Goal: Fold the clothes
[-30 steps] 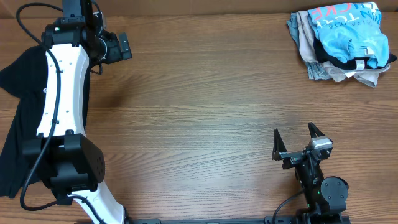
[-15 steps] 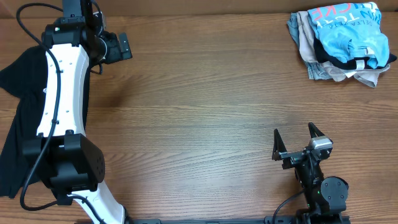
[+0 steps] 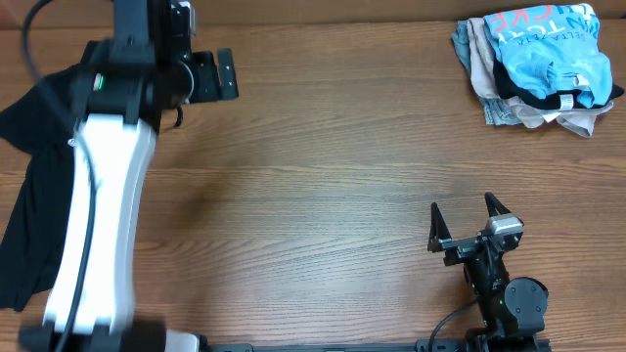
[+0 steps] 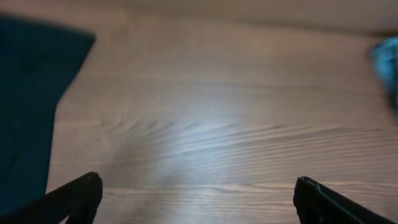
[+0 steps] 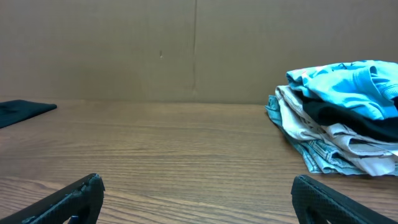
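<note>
The light blue T-shirt (image 3: 544, 51) with white lettering lies crumpled on top of a pile of clothes at the far right corner of the table. It also shows in the right wrist view (image 5: 348, 84), and as a blurred blue edge in the left wrist view (image 4: 389, 62). My left gripper (image 3: 227, 74) is open and empty over bare wood at the far left (image 4: 196, 190). My right gripper (image 3: 468, 217) is open and empty near the front edge (image 5: 196, 190), well short of the pile.
A black garment (image 3: 24, 186) lies at the left edge under my left arm and shows in the left wrist view (image 4: 25, 106). Under the blue shirt are black, beige and patterned clothes (image 3: 528, 106). A cardboard wall (image 5: 186, 50) stands behind the table.
My left arm has swung to the right and looks larger and blurred in the overhead view. The right arm and the pile have not moved.
</note>
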Tool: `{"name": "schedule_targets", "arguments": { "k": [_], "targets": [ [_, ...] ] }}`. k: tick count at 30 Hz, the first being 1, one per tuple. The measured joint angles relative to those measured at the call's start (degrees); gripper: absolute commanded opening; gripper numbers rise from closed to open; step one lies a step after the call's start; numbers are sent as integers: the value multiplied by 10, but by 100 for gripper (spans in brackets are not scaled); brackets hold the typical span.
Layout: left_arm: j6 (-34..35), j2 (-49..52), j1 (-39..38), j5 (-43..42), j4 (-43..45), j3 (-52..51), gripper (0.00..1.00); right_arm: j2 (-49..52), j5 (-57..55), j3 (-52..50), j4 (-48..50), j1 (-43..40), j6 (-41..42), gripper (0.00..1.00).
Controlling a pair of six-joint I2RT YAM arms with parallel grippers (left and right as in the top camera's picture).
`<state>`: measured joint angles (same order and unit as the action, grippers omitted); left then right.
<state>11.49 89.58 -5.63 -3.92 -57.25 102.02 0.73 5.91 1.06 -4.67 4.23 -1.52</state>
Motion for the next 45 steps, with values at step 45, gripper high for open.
{"name": "schedule_targets", "arguments": {
  "k": [45],
  "targets": [
    [-62,-887,65,-21,532,-1014,100,0,0,0,1,0,0,100]
  ]
}}
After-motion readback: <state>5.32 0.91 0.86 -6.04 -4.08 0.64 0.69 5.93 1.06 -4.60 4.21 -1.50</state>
